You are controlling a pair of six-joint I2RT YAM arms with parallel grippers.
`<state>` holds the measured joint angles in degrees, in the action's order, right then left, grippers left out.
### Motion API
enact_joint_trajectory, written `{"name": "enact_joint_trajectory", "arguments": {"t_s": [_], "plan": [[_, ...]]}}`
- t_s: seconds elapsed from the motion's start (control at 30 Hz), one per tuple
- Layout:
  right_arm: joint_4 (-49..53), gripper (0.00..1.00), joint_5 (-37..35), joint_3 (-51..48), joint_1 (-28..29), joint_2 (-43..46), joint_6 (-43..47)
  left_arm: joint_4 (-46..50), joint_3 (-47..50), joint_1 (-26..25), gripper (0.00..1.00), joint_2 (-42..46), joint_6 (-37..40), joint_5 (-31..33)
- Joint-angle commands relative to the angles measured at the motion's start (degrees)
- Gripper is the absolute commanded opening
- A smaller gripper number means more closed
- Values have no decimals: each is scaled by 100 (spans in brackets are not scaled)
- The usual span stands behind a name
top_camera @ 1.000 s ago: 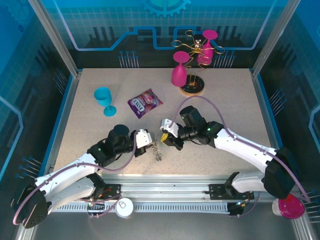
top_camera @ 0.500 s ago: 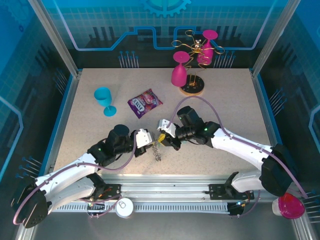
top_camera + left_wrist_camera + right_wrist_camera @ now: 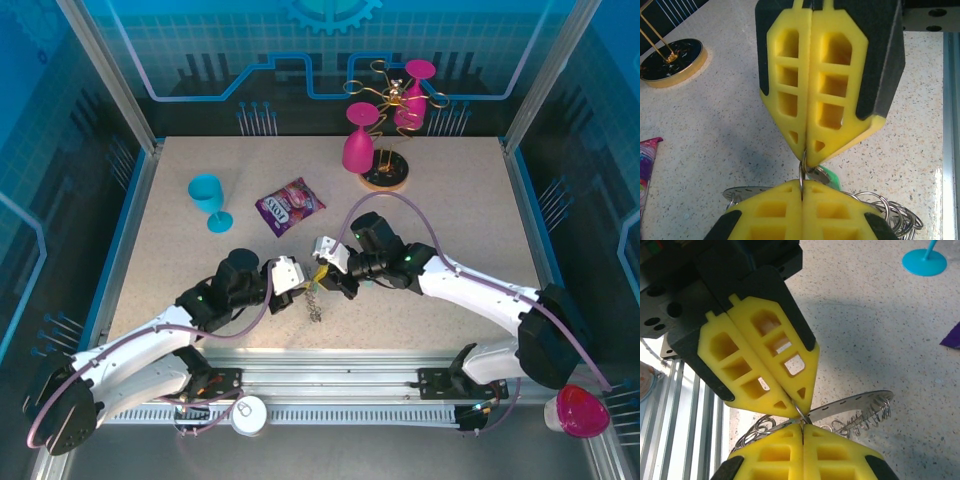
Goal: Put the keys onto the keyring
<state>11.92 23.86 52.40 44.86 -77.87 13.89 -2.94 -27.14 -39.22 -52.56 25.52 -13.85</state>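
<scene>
My two grippers meet tip to tip at the table's front middle. The left gripper (image 3: 298,283) (image 3: 802,186) is shut on a thin wire loop (image 3: 802,172) of the keyring (image 3: 314,305), lifted above the table. Its flat metal band (image 3: 742,192) (image 3: 855,402) and fringe of loops (image 3: 892,212) (image 3: 872,415) hang below. The right gripper (image 3: 322,272) (image 3: 802,426) is shut at the same loop. The pale grey-green key is hidden.
A purple snack packet (image 3: 289,206) and an upright blue goblet (image 3: 208,197) are at the back left. The glass rack's round base (image 3: 385,176), with pink glasses (image 3: 358,150), stands at the back right. The table's front edge rail (image 3: 951,125) runs close by.
The right gripper has shifted a little left, closing up against the left gripper's tips. The keyring hangs at about the same height. The left arm has barely moved.
</scene>
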Motion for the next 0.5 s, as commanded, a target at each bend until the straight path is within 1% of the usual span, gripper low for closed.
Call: {"name": "enact_joint_trajectory", "arguments": {"t_s": [0.0, 0.07, 0.23, 0.37, 0.47], "plan": [[-190, 0, -529, 219, 28, -97, -331, -318, 41, -32, 0, 47, -49, -203], [-195, 0, -689, 227, -36, -106, -598, -373, 66, -30, 0, 74, -34, -157], [-256, 0, -648, 302, -134, -183, -1262, -496, 107, -36, 0, 109, 75, -2], [-342, 0, -353, 354, -206, -294, -1734, -529, 123, -68, 0, 138, 251, 113], [-471, 0, -33, 308, -322, -337, -2028, -610, 184, -166, 0, 205, 478, 345]]}}
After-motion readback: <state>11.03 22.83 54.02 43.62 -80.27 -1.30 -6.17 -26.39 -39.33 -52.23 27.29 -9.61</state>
